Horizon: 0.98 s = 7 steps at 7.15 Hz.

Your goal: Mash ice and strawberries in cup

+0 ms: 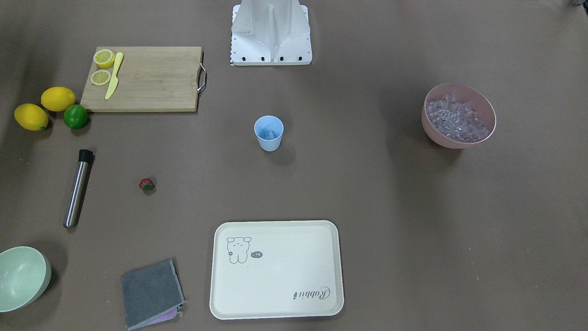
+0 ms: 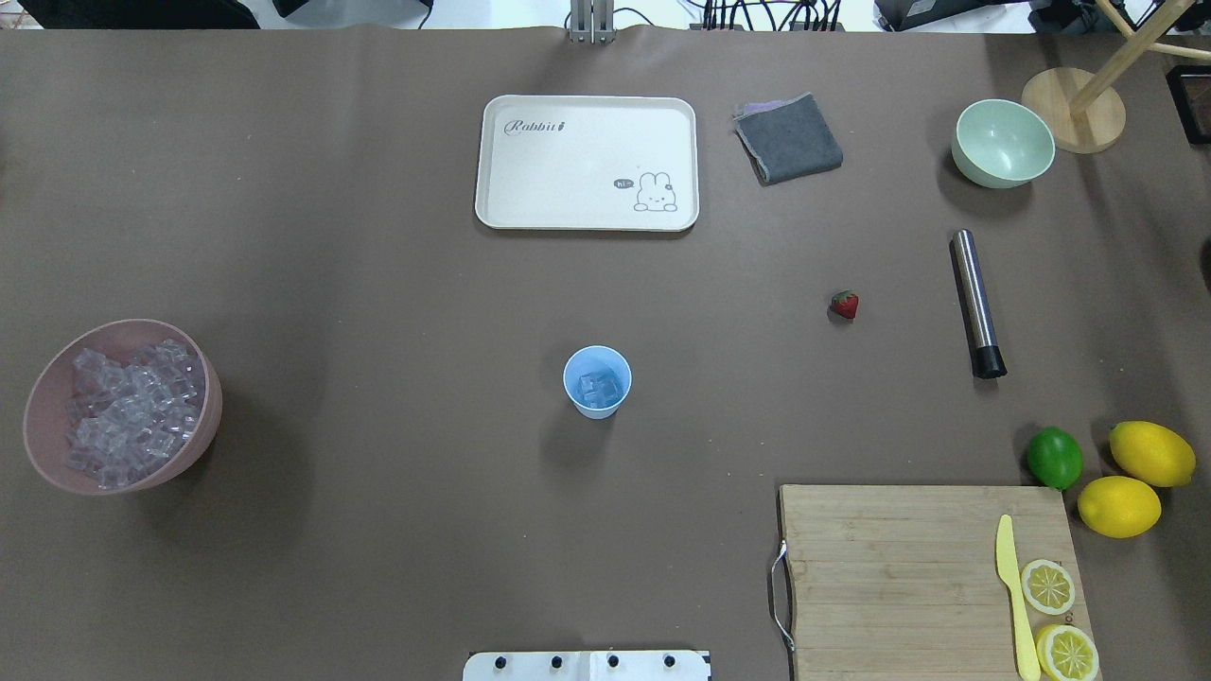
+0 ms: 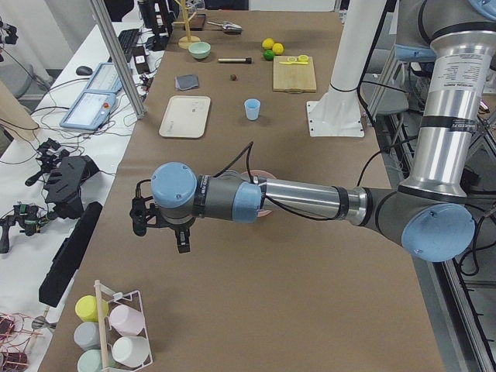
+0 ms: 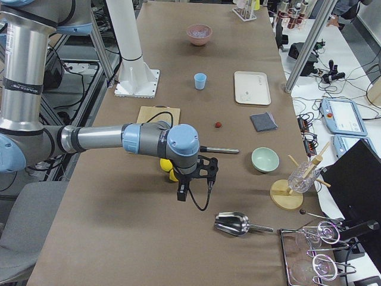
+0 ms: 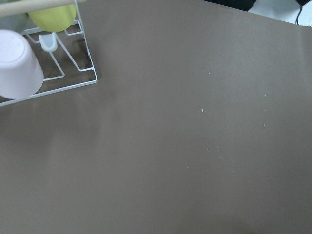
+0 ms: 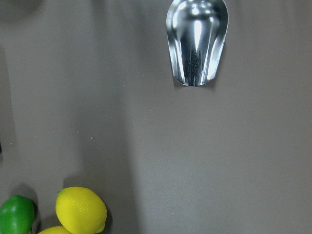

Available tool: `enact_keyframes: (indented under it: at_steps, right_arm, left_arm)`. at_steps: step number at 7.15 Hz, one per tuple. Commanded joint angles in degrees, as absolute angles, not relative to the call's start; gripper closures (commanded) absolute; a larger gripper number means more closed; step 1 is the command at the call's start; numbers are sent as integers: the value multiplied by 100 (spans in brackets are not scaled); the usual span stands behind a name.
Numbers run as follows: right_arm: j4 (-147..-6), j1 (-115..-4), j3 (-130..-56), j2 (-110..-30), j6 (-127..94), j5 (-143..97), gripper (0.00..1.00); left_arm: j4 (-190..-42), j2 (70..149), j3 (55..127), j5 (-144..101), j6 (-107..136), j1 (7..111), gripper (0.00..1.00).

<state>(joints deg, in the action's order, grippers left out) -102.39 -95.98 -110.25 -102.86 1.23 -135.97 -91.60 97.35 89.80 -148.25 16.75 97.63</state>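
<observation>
The light blue cup stands upright mid-table with a few clear ice cubes in its bottom. More ice fills the pink bowl at the table's left end. One small red strawberry lies on the table, right of the cup. My left gripper hangs over the table's left end, far from the cup. Past the lemons at the right end hangs my right gripper. Both show only in side views, so I cannot tell whether they are open or shut.
A steel muddler lies right of the strawberry. A cream tray, grey cloth and green bowl sit at the far side. A cutting board holds lemon halves and a yellow knife. Two lemons, a lime and a metal scoop lie right.
</observation>
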Motion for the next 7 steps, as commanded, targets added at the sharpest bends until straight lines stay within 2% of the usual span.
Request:
enact_keyframes:
  at_steps: [1, 4, 7]
  right_arm:
    - [-10239, -9598, -11030, -10283, 123, -13597, 0]
    - [-10248, -9598, -11030, -10283, 123, -13597, 0]
    - [-10248, -9598, -11030, -10266, 114, -13597, 0]
  left_arm:
    - [-9681, 9355, 9121, -14906, 1540, 9773, 3]
    - [-9932, 9220, 8878, -13917, 962, 9633, 2]
    - [-9931, 9535, 8290, -13624, 782, 8967, 2]
